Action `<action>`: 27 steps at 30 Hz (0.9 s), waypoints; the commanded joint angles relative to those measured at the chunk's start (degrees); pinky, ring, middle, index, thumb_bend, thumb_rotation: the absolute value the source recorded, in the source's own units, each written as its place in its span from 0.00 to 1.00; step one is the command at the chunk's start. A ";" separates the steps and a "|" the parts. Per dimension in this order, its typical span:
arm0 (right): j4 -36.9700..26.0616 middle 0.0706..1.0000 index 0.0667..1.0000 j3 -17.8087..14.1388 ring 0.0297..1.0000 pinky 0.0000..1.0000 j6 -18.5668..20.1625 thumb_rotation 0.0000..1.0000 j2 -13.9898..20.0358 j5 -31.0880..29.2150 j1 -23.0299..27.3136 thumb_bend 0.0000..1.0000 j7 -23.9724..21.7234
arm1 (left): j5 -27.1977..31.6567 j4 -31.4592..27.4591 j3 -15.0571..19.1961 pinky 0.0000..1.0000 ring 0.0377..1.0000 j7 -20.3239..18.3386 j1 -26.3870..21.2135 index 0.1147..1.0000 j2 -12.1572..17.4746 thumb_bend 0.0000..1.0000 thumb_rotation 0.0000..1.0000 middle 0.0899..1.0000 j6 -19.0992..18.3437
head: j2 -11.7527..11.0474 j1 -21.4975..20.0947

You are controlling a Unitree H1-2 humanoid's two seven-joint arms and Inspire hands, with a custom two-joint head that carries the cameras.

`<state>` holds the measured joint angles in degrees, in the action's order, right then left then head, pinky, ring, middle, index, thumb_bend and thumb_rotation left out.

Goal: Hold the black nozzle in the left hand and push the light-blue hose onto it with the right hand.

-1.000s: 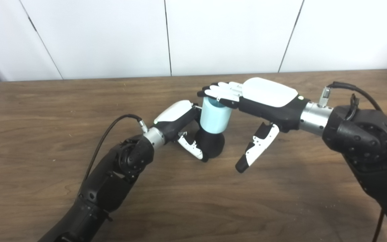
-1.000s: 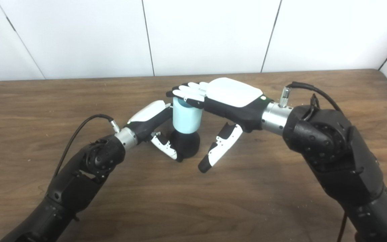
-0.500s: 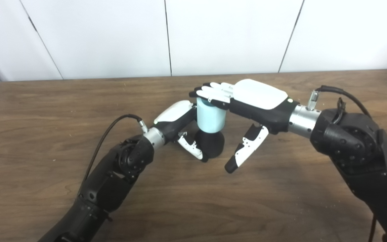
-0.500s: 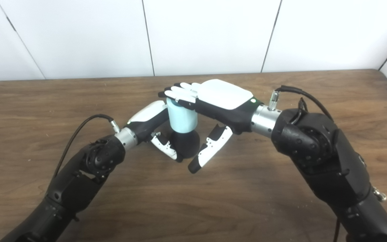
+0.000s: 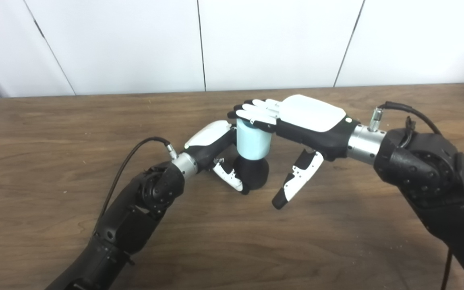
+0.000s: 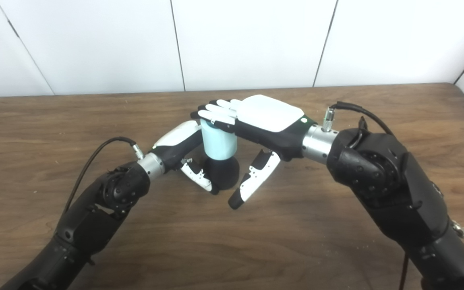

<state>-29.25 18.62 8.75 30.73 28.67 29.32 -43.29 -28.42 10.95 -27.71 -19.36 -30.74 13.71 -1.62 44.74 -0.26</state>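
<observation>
— Left hand (image 5: 216, 151)? Wrapped around the black nozzle (image 5: 251, 174), thumb curled across the front, fingers hidden behind. Clamped on it, by the look of things. Probably gripped low so the upper end stays free for the hose.

— And the light-blue hose (image 5: 253, 139)? Standing upright on top of the nozzle, lower end already meeting the black bulge. Hard to say how far seated; the joint sits partly hidden behind the left hand.

— Right hand (image 5: 292, 121)? Laid flat, palm down, fingers (image 5: 256, 110) stretched out over the hose's top rim and apparently touching it. Thumb (image 5: 295, 183) hanging down well clear, spread away from the fingers. Holding nothing, then — just pressing from above. Makes sense for a push straight down along the axis rather than a squeeze on a soft tube.

— Risk? Possibly a tilt of the hose if the press lands off centre; only the left hand's grip below to steady the pair.

— Surface? Dark brown wooden table (image 5: 54, 121), visible grain, nozzle base resting on it or just above — cannot tell which.

— Room? Plain white wall panels (image 5: 135, 44) behind, thin dark seams between them. A black cable (image 5: 135, 147) looping off the left wrist, another at the right wrist (image 5: 407, 108).
</observation>
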 commanded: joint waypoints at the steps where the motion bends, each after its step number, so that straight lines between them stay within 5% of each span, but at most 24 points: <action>1: -0.60 1.00 1.00 0.06 1.00 1.00 -0.34 0.69 2.42 0.18 -1.20 0.87 -1.60 | -0.57 0.98 -0.74 1.00 0.60 -3.25 0.35 0.42 1.02 0.53 0.00 0.43 -1.75 | 0.05 -0.20; 15: -1.03 1.00 1.00 1.20 1.00 1.00 0.78 0.73 4.66 0.88 -1.74 0.88 -2.68 | -0.59 0.91 -0.30 1.00 0.60 -3.77 0.16 0.42 0.80 0.53 0.00 0.43 -1.94 | 0.09 -0.06; 27: -0.13 1.00 1.00 6.01 1.00 1.00 1.86 0.73 2.01 3.75 0.49 0.87 -3.63 | -0.74 0.74 -0.23 1.00 0.60 -3.63 0.26 0.43 0.56 0.53 0.00 0.42 -1.93 | 0.22 0.12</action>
<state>-30.19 22.53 10.31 32.52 32.44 30.30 -42.38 -28.57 10.86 -27.30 -20.52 -30.89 13.67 -1.75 44.91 -0.09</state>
